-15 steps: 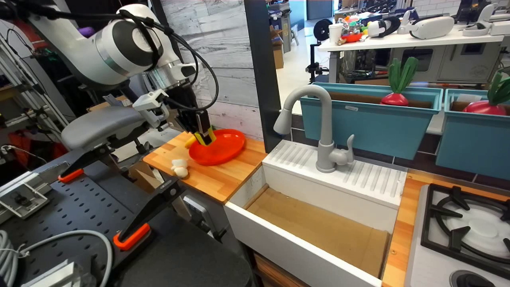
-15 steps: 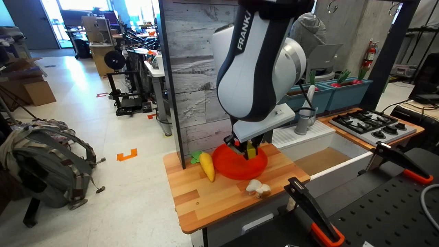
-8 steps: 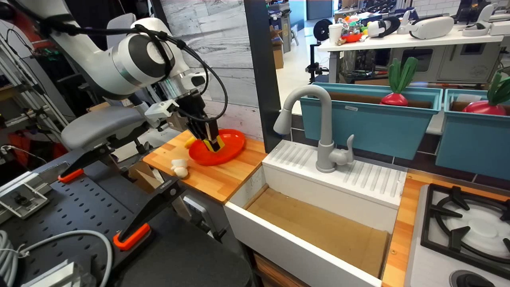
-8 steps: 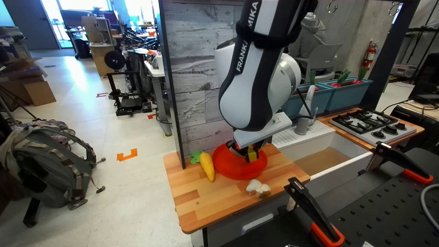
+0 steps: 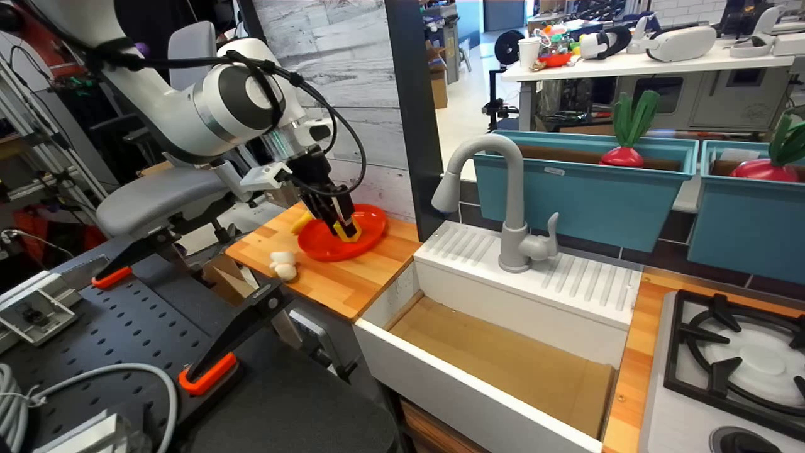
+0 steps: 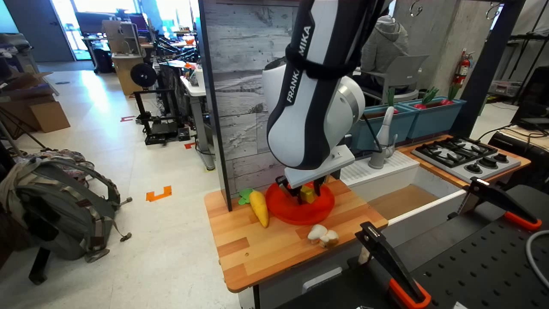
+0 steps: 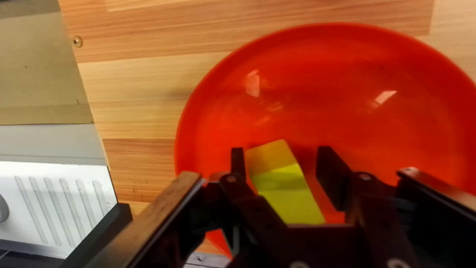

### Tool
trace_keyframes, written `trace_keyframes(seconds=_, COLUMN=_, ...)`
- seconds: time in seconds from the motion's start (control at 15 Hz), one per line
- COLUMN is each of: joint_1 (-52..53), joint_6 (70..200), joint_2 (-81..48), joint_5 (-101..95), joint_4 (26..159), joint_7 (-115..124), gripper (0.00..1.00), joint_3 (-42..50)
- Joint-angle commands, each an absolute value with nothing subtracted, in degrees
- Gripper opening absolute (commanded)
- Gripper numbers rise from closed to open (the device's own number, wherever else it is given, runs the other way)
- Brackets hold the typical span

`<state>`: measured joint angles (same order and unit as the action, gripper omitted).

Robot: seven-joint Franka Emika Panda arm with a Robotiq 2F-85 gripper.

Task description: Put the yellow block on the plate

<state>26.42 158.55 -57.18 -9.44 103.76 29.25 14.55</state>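
The yellow block [image 7: 286, 186] sits on the orange-red plate [image 7: 334, 96], toward one side of it. My gripper [image 7: 280, 162] is open around the block, low over the plate. In the wrist view the left finger is close beside the block and a gap shows between the block and the right finger. In both exterior views the block [image 5: 350, 233] [image 6: 307, 194] shows between the black fingers, on the plate [image 5: 371, 221] [image 6: 296, 216]. The block's near end is hidden by the gripper body in the wrist view.
A yellow carrot [image 6: 259, 208] lies beside the plate. A pale mushroom-like piece [image 6: 322, 235] [image 5: 283, 266] lies near the wooden counter's front edge. A grey wood-pattern wall [image 5: 358, 107] stands behind the plate. A white sink [image 5: 465, 385] with a grey faucet [image 5: 514, 189] adjoins the counter.
My gripper has come down with the yellow block onto the plate. Its fingers have opened, and the block now stands free between them.
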Motion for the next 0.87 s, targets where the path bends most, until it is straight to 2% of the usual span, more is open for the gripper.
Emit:
trace_keyframes(seconds=0.0, joint_1=27.09, joint_6=158.1, joint_2=-57.59, joint_5=-8.28, joint_4=102.55, joint_7=29.81, gripper=0.85, joint_3=15.0)
trace_keyframes(seconds=0.13, joint_1=27.3, joint_6=159.11, joint_2=-56.35, joint_5=-8.4, joint_4=103.75, joint_7=29.73, gripper=0.99, joint_3=14.84)
trace_keyframes(seconds=0.53, joint_1=31.46, joint_6=166.19, joint_2=-46.79, joint_5=-9.11, joint_4=114.1, joint_7=29.33, gripper=1.0, joint_3=15.32)
trace_keyframes(seconds=0.6, joint_1=29.81, joint_6=163.92, joint_2=-52.32, joint_5=-8.28, joint_4=107.82, joint_7=28.72, gripper=1.0, joint_3=14.94)
trace_keyframes(seconds=0.8, joint_1=31.23, joint_6=164.32, joint_2=-48.44, joint_5=-8.52, joint_4=111.5, joint_7=28.87, gripper=1.0, joint_3=14.86)
